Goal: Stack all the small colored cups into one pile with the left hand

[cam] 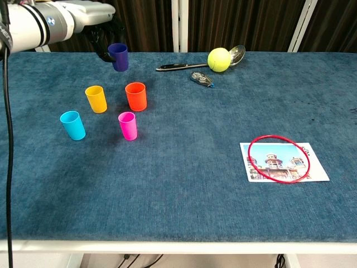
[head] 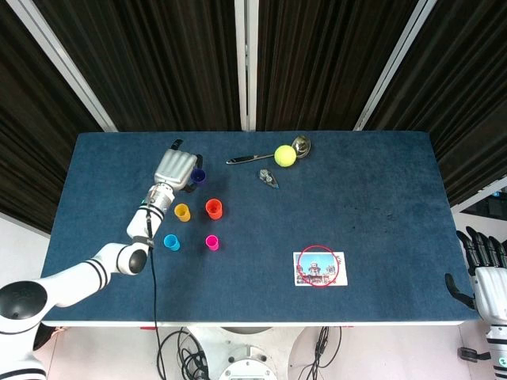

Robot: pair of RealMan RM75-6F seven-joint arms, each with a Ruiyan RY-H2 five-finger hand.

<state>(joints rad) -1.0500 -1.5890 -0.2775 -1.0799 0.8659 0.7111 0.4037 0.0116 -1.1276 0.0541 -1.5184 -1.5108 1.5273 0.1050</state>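
Note:
My left hand (head: pixel 176 168) (cam: pixel 95 17) grips a dark purple cup (cam: pixel 118 56) (head: pixel 197 176) and holds it lifted above the table's far left part. Below it stand the yellow cup (cam: pixel 96 99) (head: pixel 182 212), the orange-red cup (cam: pixel 135 96) (head: pixel 213 208), the cyan cup (cam: pixel 73 125) (head: pixel 171 242) and the pink cup (cam: pixel 128 125) (head: pixel 211 242), all upright and apart. My right hand (head: pixel 483 273) hangs off the table's right edge with its fingers spread, holding nothing.
A tennis ball (cam: pixel 219 59), a spoon (cam: pixel 195 62) and a small clear object (cam: pixel 201 79) lie at the back centre. A postcard (cam: pixel 283 162) with a red ring (cam: pixel 278 158) on it sits at the front right.

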